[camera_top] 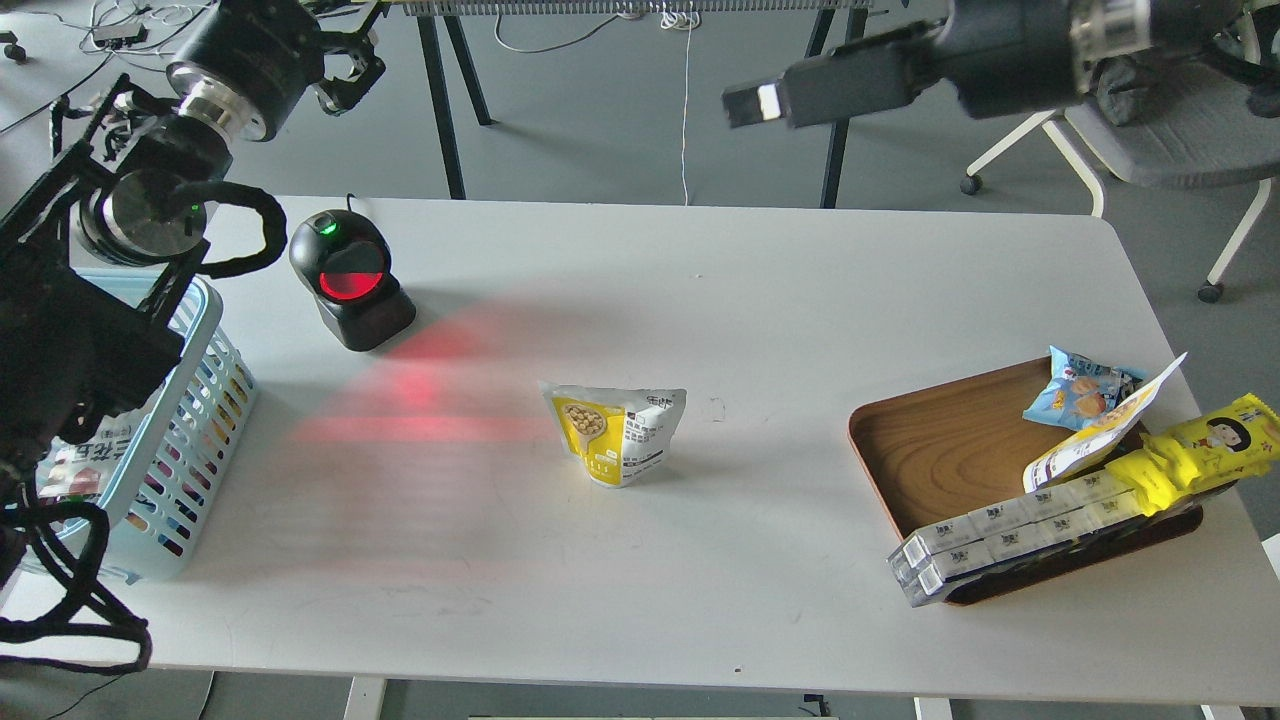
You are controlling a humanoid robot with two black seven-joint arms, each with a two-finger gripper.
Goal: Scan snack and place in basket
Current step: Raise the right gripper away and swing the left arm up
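The snack (615, 432), a small yellow-and-white pouch, stands upright and alone in the middle of the white table (640, 590). The light blue basket (205, 400) stands at the table's left edge, partly hidden behind my left arm. My left gripper (348, 62) is raised at the top left, above and behind the scanner; it is dark and its fingers cannot be told apart. My right arm is lifted high at the top right, far from the pouch. Its far end (760, 102) is motion-blurred, so I cannot tell how the right gripper stands.
A black barcode scanner (345, 280) with a red window stands at the back left and casts red light on the table. A brown wooden tray (940, 440) at the right holds a blue snack bag (1075, 385), a yellow cartoon-face wrapper (1200, 445) and white boxes (1000, 535). A packet (85, 462) lies in the basket.
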